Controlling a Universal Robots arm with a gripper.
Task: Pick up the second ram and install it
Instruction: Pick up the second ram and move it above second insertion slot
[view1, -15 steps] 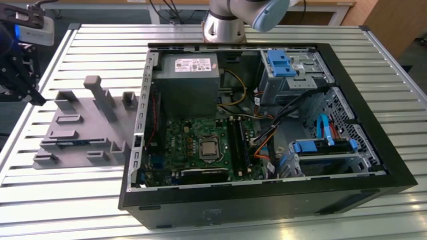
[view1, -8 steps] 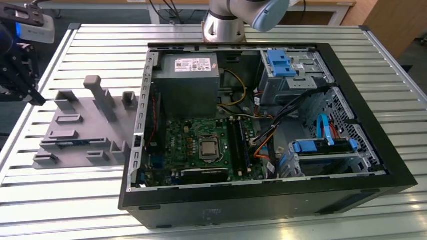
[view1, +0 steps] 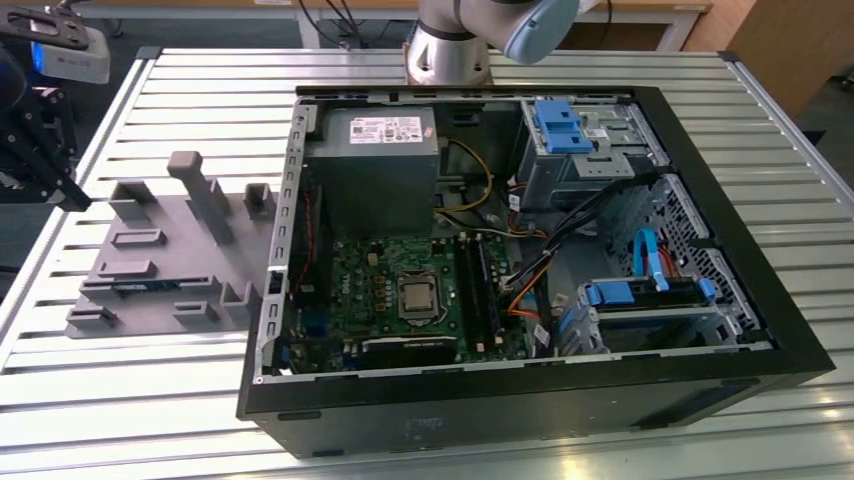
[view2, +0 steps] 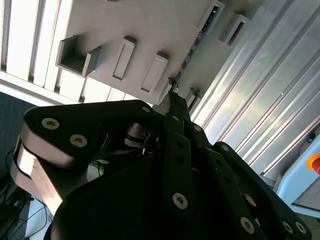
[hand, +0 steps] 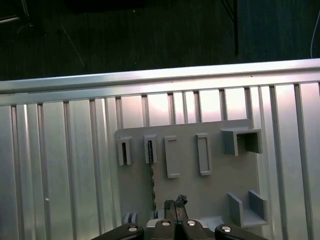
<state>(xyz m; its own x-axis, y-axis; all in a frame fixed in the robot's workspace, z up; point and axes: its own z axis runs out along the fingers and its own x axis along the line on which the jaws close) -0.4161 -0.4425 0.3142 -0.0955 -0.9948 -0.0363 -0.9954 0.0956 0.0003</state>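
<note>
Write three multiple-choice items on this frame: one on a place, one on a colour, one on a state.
1. The gripper is nearest to: A the grey fixture; B the power supply; C the processor socket.
2. The drive-bay brackets are: A red; B light blue; C yellow.
3. The computer case is: A closed; B open, insides exposed; C wrapped.

1 A: the first wrist view shows the fixture just beyond it.
2 B: they are light blue in the exterior view.
3 B: the motherboard shows inside.
</note>
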